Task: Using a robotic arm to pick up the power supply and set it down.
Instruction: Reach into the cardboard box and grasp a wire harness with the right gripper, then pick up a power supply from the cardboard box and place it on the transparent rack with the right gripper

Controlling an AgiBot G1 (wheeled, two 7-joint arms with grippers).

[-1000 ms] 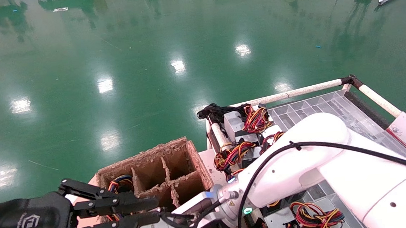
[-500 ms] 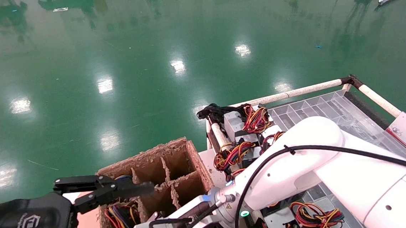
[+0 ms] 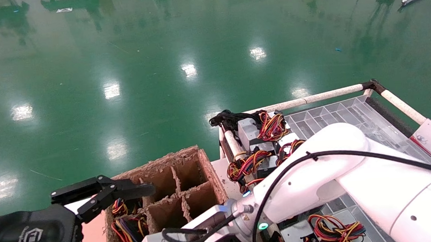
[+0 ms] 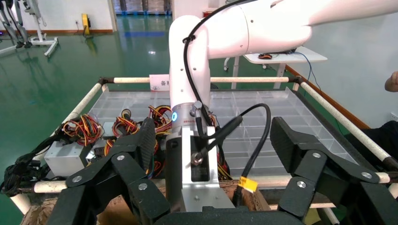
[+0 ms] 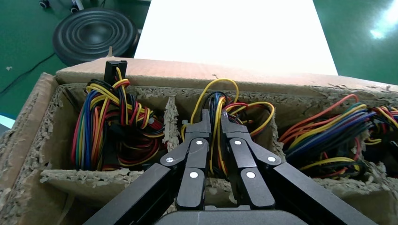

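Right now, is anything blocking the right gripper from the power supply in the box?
Nothing visible does. The right gripper is closing on the power supply by its wires, inside a middle pocket of the cardboard box; its metal body is hidden. The dividers stand beside it, not between. The left gripper hangs open nearby.

Brown cardboard divider box (image 3: 188, 168) with ragged walls, clear compartment tray (image 3: 336, 116) inside a white pipe frame (image 3: 312, 99), glossy green floor (image 3: 120, 67), possibly a speaker (image 5: 94, 33) beyond the box's far edge
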